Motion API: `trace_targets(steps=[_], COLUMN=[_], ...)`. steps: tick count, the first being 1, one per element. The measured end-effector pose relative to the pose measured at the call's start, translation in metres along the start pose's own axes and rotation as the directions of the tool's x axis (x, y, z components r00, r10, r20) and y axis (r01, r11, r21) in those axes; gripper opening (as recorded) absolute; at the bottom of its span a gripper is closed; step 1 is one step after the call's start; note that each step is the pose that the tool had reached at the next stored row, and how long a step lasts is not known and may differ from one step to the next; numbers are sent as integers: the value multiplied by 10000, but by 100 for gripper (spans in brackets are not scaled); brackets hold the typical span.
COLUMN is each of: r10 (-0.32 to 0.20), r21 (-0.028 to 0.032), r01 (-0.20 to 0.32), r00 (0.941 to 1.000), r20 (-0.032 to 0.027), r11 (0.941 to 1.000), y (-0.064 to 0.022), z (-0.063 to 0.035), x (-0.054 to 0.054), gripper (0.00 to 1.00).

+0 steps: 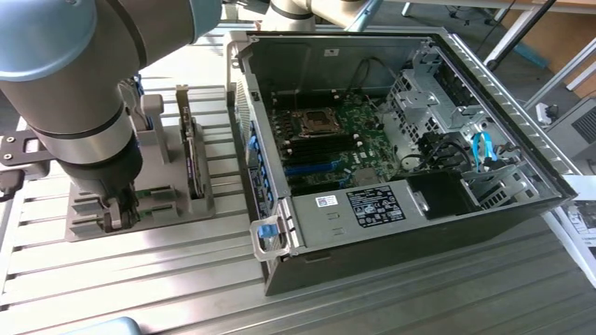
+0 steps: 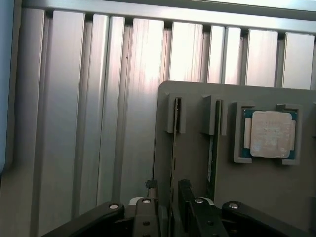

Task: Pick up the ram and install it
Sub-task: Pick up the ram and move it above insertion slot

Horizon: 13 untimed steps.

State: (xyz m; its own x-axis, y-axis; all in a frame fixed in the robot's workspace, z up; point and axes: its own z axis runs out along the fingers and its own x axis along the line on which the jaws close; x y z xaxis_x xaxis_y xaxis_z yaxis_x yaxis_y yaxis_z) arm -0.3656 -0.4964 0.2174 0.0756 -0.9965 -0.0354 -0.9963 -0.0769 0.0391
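- Gripper (image 2: 167, 206): stood wide, one finger (image 2: 146, 210) on each side of the ram, jaws not closed on it. Whether the pads touched the board could not be told. In the exterior view the gripper (image 1: 116, 218) was down at the near end of the parts holder, wrist vertical, apparently so the fingers could straddle a thin board from above.
- Ram (image 2: 174, 143): thin stick, seen edge-on, standing upright in a narrow slot of the holder and lying between the fingers. The upright stand left both flat faces free for a pinch.
- Second memory stick (image 2: 211, 148): same posture, in the neighbouring slot, clear of the fingers.
- Parts holder (image 2: 256, 197): grey block with slots and a recess, resting on the slatted aluminium table (image 2: 98, 123). It kept each part apart and at a fixed place.
- Processor chip (image 2: 270, 133): square, silver-topped, lying flat in its recess, well apart from the gripper.
- Expansion card (image 1: 186, 150): dark, on edge in the holder, on the side towards the case.
- Computer case (image 1: 308, 63): on its side, panel off, opening upward to give access from above.
- Motherboard (image 1: 359, 150): exposed inside; no ram seen installed, so the task was judged at the pick-up stage.
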Motion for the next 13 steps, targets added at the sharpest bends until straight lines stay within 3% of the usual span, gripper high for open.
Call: trace_targets(steps=[13], r10=[0], r21=[5], r01=[0], r00=[10000], r20=[0], r11=[10000], y=[25], z=[108], x=[1], gripper=[30])
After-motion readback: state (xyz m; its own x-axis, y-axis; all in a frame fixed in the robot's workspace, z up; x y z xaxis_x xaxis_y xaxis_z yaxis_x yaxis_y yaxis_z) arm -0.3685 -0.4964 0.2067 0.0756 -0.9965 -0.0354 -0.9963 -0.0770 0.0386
